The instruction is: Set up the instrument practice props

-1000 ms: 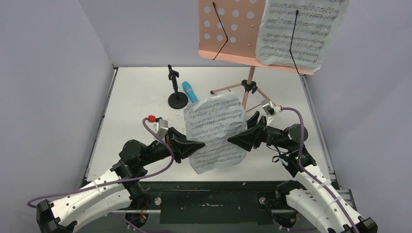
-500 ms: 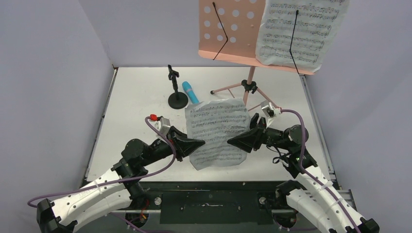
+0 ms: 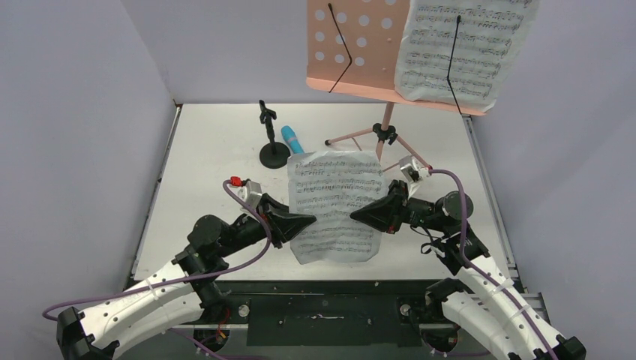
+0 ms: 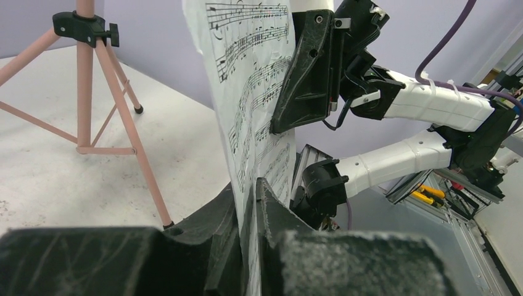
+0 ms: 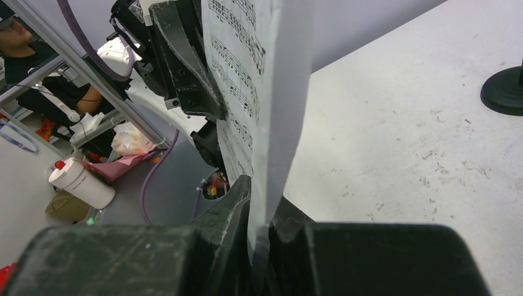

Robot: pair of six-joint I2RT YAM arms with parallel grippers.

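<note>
A white sheet-music page (image 3: pixel 334 206) stands upright above the middle of the table, held from both sides. My left gripper (image 3: pixel 309 220) is shut on its left edge, seen close in the left wrist view, where the page (image 4: pixel 253 92) runs between the fingertips of the left gripper (image 4: pixel 253 192). My right gripper (image 3: pixel 355 215) is shut on the right edge; its wrist view shows the page (image 5: pixel 259 74) pinched in the right gripper (image 5: pixel 262 198). The pink music stand (image 3: pixel 358 45) at the back carries another page (image 3: pixel 465 49). The blue microphone (image 3: pixel 292 140) lies beside the black mic stand (image 3: pixel 274 152).
The stand's tripod legs (image 3: pixel 384 139) spread just behind the held page, also shown as tripod legs (image 4: pixel 86 92). Grey walls close in the table (image 3: pixel 202 187) on the left, back and right. The mic stand base (image 5: pixel 506 91) sits far right in the right wrist view.
My right gripper has closed onto the page's right edge. The page has turned more upright. The left arm has barely moved.
</note>
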